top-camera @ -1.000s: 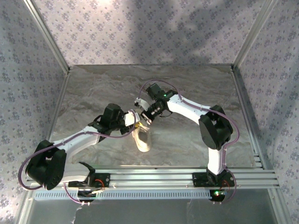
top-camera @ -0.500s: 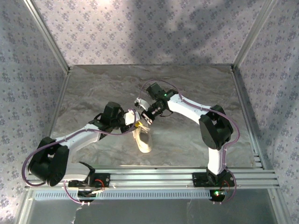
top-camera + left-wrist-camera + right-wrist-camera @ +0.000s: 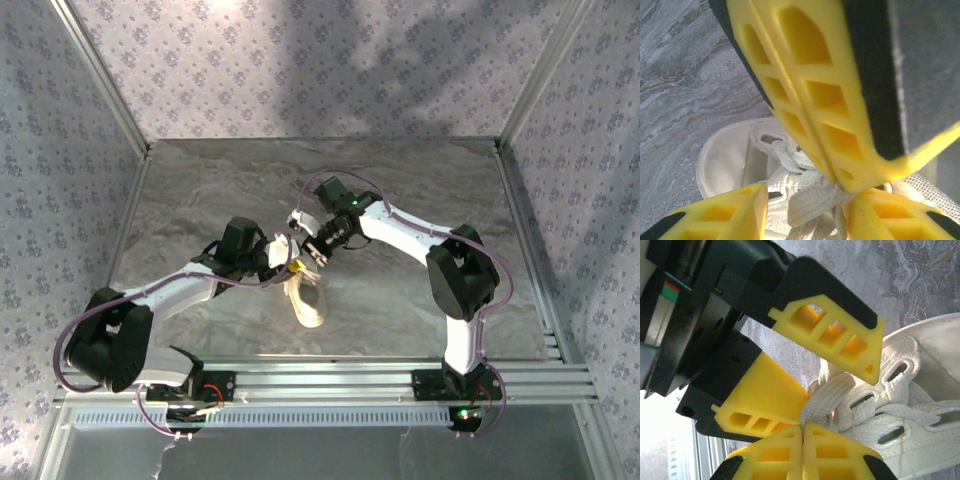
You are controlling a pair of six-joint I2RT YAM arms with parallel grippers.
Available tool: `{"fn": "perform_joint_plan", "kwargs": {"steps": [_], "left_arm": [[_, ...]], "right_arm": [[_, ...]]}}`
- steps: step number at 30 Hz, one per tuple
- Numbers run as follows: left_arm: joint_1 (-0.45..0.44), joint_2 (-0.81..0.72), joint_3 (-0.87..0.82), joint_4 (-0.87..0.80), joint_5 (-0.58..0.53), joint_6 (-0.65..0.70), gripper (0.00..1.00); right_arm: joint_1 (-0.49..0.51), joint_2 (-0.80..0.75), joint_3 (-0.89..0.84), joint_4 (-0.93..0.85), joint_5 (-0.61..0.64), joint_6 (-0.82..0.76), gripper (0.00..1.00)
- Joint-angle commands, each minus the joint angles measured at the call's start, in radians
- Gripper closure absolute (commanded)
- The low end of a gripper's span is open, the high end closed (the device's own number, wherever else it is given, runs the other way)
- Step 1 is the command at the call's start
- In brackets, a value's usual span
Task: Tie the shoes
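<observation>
The shoe, a cream-white sneaker, lies on the table between the two arms, toe away from the near edge. My right gripper is shut, pinching a flat white lace at its fingertips just above the eyelets. My left gripper is open, and its yellow fingers straddle that same lace, with a gap on one side. In the top view the left gripper and the right gripper meet tip to tip over the shoe's tongue. The shoe's opening shows below the right gripper's shut fingers.
The table has a grey marbled top. Patterned walls with metal corner posts close in three sides. An aluminium rail runs along the near edge, carrying both arm bases.
My left gripper's jaws have narrowed a little around the lace, and the left arm's elbow has shifted slightly right. The right gripper has stayed shut in place.
</observation>
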Motion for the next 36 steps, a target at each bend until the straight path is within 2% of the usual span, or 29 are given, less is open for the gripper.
{"fn": "perform_joint_plan", "kwargs": {"steps": [1, 4, 13, 17, 19, 24, 31, 36], "left_arm": [[0.001, 0.006, 0.030, 0.031, 0.042, -0.004, 0.63], [0.000, 0.006, 0.024, 0.056, 0.036, -0.012, 0.67], [-0.001, 0.018, 0.027, 0.061, 0.042, -0.020, 0.66], [-0.008, 0.025, 0.024, 0.066, 0.034, -0.018, 0.68], [-0.016, 0.026, 0.022, 0.063, 0.023, -0.011, 0.70], [-0.024, 0.024, 0.018, 0.063, 0.008, -0.003, 0.71], [-0.033, 0.023, 0.018, 0.054, 0.000, 0.008, 0.71], [-0.041, 0.018, 0.019, 0.041, -0.006, 0.016, 0.71]], "right_arm": [[-0.004, -0.038, 0.001, -0.029, -0.048, -0.031, 1.00], [-0.002, -0.037, -0.005, -0.035, -0.055, -0.040, 1.00], [0.001, -0.047, -0.016, -0.038, -0.062, -0.052, 0.99], [-0.006, -0.054, -0.021, -0.027, -0.084, -0.042, 0.89], [-0.016, -0.060, -0.027, -0.011, -0.101, -0.025, 0.80], [-0.052, -0.075, -0.049, 0.020, -0.168, 0.022, 0.64], [-0.116, -0.090, -0.094, 0.128, -0.213, 0.135, 0.57], [-0.155, -0.063, -0.083, 0.123, -0.076, 0.245, 0.60]]}}
